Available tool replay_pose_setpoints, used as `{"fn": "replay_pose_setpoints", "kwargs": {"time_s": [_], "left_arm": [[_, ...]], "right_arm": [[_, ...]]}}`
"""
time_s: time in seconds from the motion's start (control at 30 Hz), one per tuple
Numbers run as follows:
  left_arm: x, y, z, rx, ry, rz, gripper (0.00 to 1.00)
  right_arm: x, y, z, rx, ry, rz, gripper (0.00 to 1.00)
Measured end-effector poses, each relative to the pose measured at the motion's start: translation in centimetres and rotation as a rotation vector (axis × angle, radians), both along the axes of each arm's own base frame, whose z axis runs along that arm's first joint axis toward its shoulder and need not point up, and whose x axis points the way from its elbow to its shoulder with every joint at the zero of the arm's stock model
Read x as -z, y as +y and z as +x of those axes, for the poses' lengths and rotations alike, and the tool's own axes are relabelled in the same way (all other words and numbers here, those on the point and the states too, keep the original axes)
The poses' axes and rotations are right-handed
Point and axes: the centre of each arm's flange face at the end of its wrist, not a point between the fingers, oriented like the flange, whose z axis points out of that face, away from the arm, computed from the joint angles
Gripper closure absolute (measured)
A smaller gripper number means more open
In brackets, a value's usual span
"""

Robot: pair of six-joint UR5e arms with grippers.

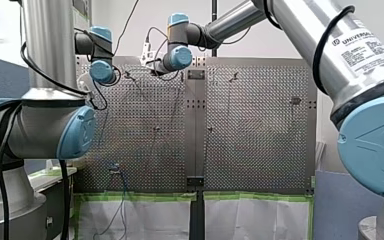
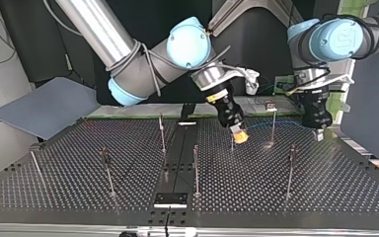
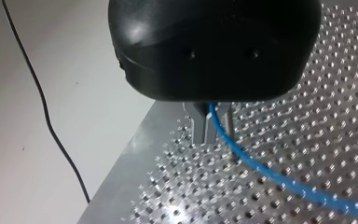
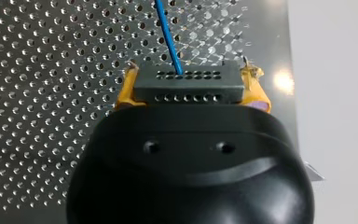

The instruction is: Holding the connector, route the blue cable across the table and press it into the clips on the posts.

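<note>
R gripper (image 2: 240, 134): yellow pads clamped on both sides of the black connector (image 4: 186, 86), closed to its width, nothing else in them. The blue cable (image 3: 270, 175) leaves the connector's face and runs over the perforated table (image 2: 325, 187) to my L gripper (image 3: 210, 129). Its metal fingers stand narrow w/ the cable between them, low near the table's edge. Can't tell how hard they pinch.

In the top view the cable spans between the two grippers and passes a post (image 2: 274, 129) below its clip (image 2: 271, 105). It looks unseated, tho it's too thin to be sure.

Risks, as I judge them:
- If L pinches tight while R pulls away, tension goes into the connector joint. That could yank the wire out or twist the connector in the pads.
- If L is too loose, slack sags and the cable misses the clip.
- Coming up to clip height at an angle could bend the thin post or skid the cable past the clip.
- Other posts stand near, so my R wrist could knock one going across.
</note>
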Motion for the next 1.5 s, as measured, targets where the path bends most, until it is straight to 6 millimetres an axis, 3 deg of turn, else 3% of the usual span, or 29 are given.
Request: {"fn": "replay_pose_setpoints", "kwargs": {"time_s": [0.23, 0.47, 0.67, 0.9, 1.5], "left_arm": [[-0.8, 1.7, 1.7, 0.015, -0.022, 0.033, 0.99], [-0.2, 1.4, 3.4, 0.078, -0.013, 0.039, 0.99], [-1.0, 1.1, 4.3, 0.130, -0.049, 0.035, 0.99], [-1.5, 0.9, 5.2, 0.172, -0.072, 0.033, 0.99], [-1.6, 1.8, 8.1, 0.188, -0.119, 0.006, 0.99]], "right_arm": [[0.2, -1.7, 1.0, 0.004, -0.027, 0.009, 1.00], [-0.3, -2.8, 1.9, 0.005, -0.049, -0.002, 1.00], [0.3, -3.6, 2.1, 0.011, -0.049, 0.003, 1.00], [1.1, -4.8, 1.8, 0.026, -0.042, 0.008, 1.00], [0.8, -8.0, 0.4, 0.058, -0.049, 0.001, 1.00]]}}
